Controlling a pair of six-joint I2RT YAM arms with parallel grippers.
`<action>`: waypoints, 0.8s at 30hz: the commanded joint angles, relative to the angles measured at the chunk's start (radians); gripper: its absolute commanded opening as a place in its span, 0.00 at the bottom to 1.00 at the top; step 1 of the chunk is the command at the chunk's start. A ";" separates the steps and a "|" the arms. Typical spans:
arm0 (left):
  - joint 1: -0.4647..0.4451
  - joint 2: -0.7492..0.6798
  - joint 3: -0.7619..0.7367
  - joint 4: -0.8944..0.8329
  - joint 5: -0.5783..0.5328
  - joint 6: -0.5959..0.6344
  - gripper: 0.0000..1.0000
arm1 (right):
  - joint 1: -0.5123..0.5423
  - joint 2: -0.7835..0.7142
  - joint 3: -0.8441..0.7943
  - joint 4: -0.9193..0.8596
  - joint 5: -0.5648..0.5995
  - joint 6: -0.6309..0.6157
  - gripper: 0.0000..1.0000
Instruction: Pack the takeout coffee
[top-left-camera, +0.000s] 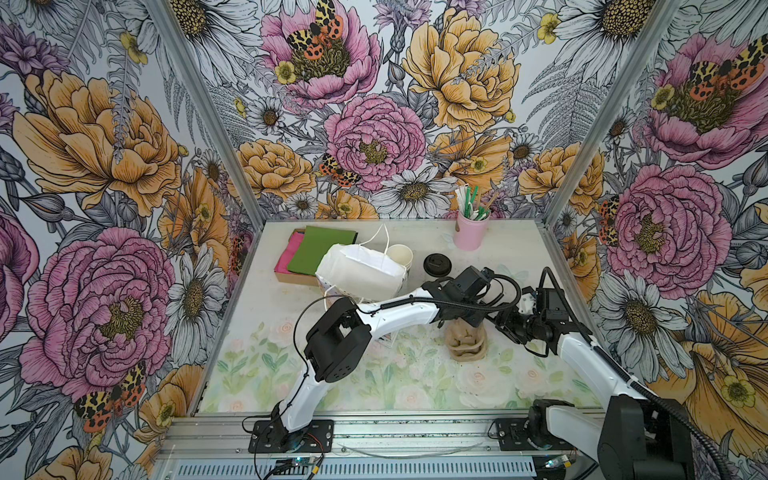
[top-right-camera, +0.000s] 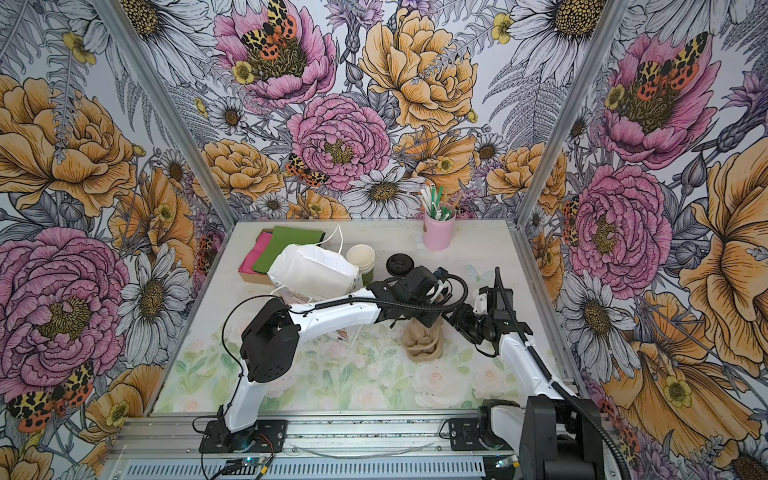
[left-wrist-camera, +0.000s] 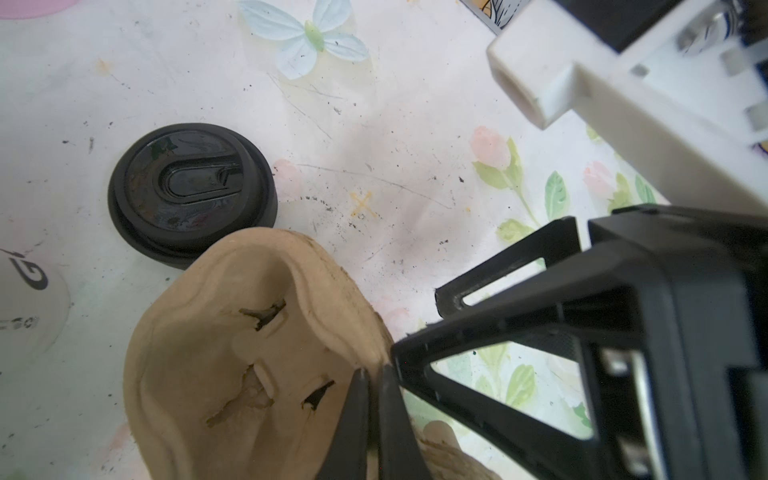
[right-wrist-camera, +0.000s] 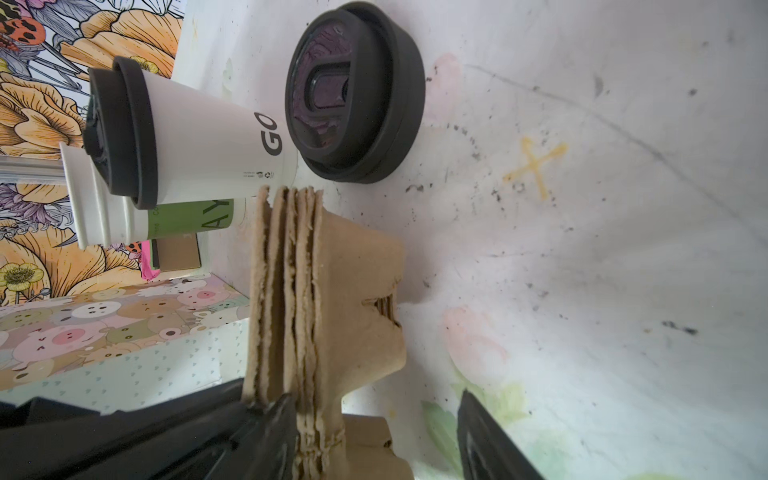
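We see the takeout coffee (right-wrist-camera: 199, 133) standing upright on the table, near the stack of cups (right-wrist-camera: 124, 216) and just beside the loose lid (right-wrist-camera: 353, 95). Our left gripper (left-wrist-camera: 374, 382) is pinched on the rim of the cardboard tray (left-wrist-camera: 232, 353). The right gripper (right-wrist-camera: 374, 432) straddles the tray, jaws apart.

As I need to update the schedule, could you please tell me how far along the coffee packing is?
Done: the takeout coffee is lidded, standing on the table. In hand: the fingers of the left gripper pinch the rim of the carrier stack; the right gripper is open beside it. Left: the coffee is in no carrier, nor in the bag.
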 joint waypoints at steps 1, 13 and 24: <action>0.010 -0.042 -0.004 0.046 0.032 -0.019 0.00 | 0.009 0.013 -0.006 0.047 -0.009 0.012 0.63; 0.013 -0.050 0.008 0.044 0.048 -0.027 0.01 | 0.011 0.058 -0.016 0.055 0.054 0.017 0.63; 0.028 -0.074 0.012 0.024 0.079 -0.036 0.03 | 0.012 0.151 0.013 0.054 0.123 -0.010 0.63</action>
